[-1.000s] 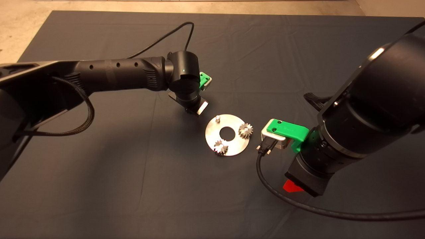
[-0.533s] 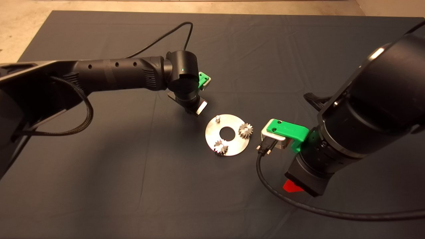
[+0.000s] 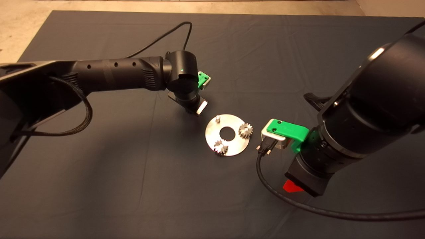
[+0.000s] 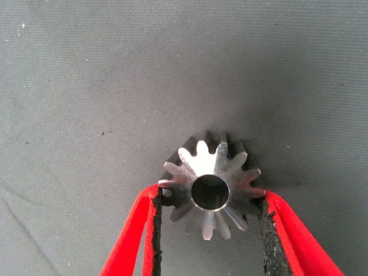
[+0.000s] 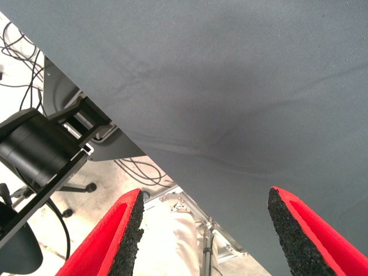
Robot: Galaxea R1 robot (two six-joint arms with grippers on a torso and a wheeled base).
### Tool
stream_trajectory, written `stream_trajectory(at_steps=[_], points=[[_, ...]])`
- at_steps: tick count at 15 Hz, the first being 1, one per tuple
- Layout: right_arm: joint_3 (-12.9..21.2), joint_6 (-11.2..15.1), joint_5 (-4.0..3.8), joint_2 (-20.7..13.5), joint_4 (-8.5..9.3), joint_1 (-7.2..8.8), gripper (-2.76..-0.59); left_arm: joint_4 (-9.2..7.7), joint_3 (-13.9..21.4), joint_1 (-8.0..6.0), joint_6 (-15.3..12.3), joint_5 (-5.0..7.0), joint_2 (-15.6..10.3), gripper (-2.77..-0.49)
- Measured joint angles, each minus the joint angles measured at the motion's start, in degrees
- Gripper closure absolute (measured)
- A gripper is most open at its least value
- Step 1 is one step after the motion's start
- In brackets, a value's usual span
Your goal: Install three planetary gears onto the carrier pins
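The silver disc [image 3: 212,132] lies mid-mat. Two planetary gears [image 3: 246,130] [image 3: 220,146] sit on carrier pins on it; the third pin [image 3: 217,118] stands bare on the disc's far left side. My left gripper [image 4: 211,194] is shut on a third gear [image 4: 210,172], its pads on the teeth at either side, above bare mat. In the head view the left wrist [image 3: 184,79] hides those fingers and that gear, just up-left of the disc. My right gripper [image 5: 207,198] is open and empty, right of the disc; one red finger [image 3: 292,187] shows below the arm.
The right arm's green camera mount [image 3: 285,130] and its black cable [image 3: 265,179] sit close to the disc's right edge. The left arm's cable [image 3: 172,33] loops over the far mat. The right wrist view shows the mat's edge [image 5: 132,138], floor cables and a chair base [image 5: 23,247].
My left wrist has stayed in place near the disc, with the gear now held. The right arm, disc and seated gears have not moved.
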Motion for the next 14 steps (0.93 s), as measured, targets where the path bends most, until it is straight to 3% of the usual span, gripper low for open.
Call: stream_trajectory(at_steps=[14], points=[[0.0,0.0,0.00,0.0,0.00,0.00,-1.60,-0.05,1.0,-0.05,0.0,-0.27,-0.4,-0.58]])
